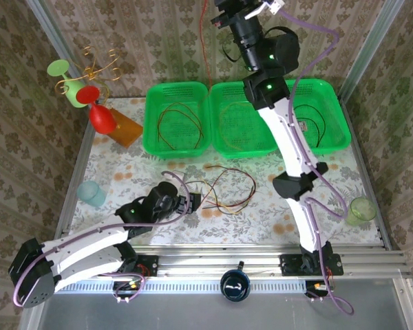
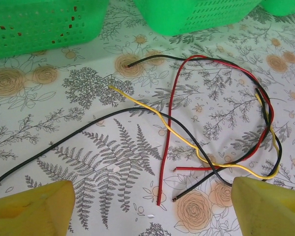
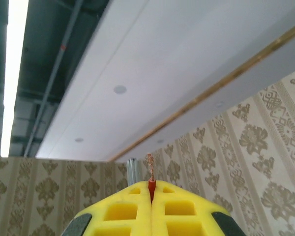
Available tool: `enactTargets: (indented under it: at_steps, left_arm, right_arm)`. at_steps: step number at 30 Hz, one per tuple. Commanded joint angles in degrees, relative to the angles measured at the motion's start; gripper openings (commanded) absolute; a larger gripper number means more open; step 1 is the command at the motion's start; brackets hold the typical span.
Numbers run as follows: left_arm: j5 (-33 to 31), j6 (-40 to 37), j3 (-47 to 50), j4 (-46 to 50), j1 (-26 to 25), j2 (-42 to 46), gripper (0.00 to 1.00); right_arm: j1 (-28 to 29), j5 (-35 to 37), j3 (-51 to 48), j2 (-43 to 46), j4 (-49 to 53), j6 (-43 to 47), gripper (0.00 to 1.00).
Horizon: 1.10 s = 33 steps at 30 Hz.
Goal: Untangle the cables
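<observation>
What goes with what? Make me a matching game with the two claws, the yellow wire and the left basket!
Things:
1. left claw
2. right claw
3. yellow wire
4. left basket

States:
A. green
B. shut on a red wire
C. lying loose on the table
D. wide open

Pairs: 1-D, 2-B, 3-C, 4-A

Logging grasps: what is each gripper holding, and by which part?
Right gripper pinches a red cable just below its stripped end; left gripper holds nothing.
</observation>
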<state>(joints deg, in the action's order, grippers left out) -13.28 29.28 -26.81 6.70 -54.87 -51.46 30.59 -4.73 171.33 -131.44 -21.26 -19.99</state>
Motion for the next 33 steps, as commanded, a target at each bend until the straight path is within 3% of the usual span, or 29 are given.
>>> enactTargets:
  at_steps: [1, 6, 11, 20, 27, 33]
  left_arm:
    - [-2.4, 1.5, 1.5, -1.6, -1.0, 0.8, 0.84]
    - [-2.8, 2.3, 2.7, -2.5, -1.6, 1.1, 0.84]
    - [-3.8, 3.0, 3.7, -1.5, -2.0, 3.4, 0.83]
    - [-5.5, 3.7, 4.9, 3.0, -2.2, 9.2, 0.84]
    - [-5.9, 4.0, 5.1, 3.3, -2.2, 9.5, 0.84]
    - [-5.8, 4.3, 4.8, 3.0, -2.3, 8.6, 0.83]
  right_arm:
    - [-0.7, 2.2, 3.7, -4.2, -1.2, -2.7, 0.00]
    - [-1.5, 2.1, -9.9, -4.8, -5.1, -7.2, 0.00]
    - [-1.1, -1.4, -23.0, -6.6, -1.1, -10.0, 0.00]
    - [1.7, -0.8, -51.4, -6.3, 0.8, -10.6, 0.00]
    - [3.2, -6.5, -54.4, -8.1, 4.9, -11.8, 0.00]
    - [4.6, -15.2, -46.2, -11.1, 8.0, -13.3, 0.00]
